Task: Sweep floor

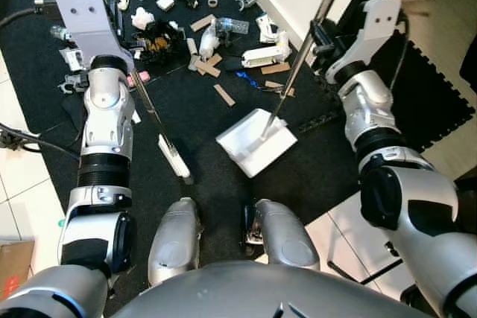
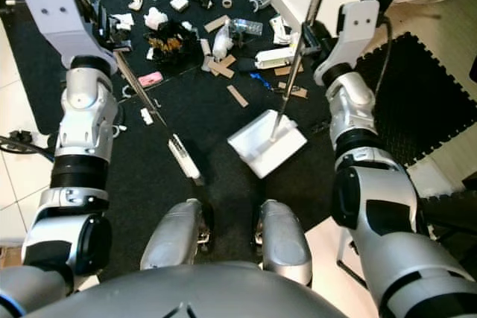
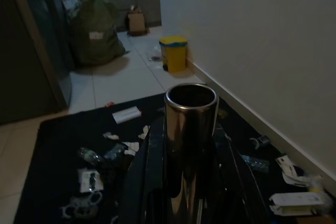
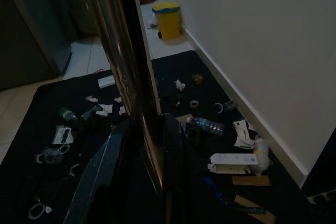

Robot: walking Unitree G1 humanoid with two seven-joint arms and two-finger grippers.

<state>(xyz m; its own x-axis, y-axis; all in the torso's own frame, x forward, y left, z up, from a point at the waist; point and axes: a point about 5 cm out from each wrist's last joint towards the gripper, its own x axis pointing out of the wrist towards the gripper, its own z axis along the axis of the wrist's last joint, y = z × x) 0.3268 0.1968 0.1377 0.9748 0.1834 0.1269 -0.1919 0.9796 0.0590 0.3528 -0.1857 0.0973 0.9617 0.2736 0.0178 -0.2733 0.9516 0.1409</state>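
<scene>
Right now I am holding the broom handle (image 1: 147, 102) with left gripper (image 1: 119, 31) fingers clamped, right gripper (image 1: 322, 39) fingers clamped on the dustpan handle (image 1: 302, 53). Dustpan (image 1: 256, 141) is resting short of the litter (image 1: 212, 42); next I am judging a sweep drawing debris into it.

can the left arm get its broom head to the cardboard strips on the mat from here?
Probably yes. The left end effector is shut on the broom handle, and the broom head sits on the black mat with only bare mat between it and the cardboard strips.
</scene>
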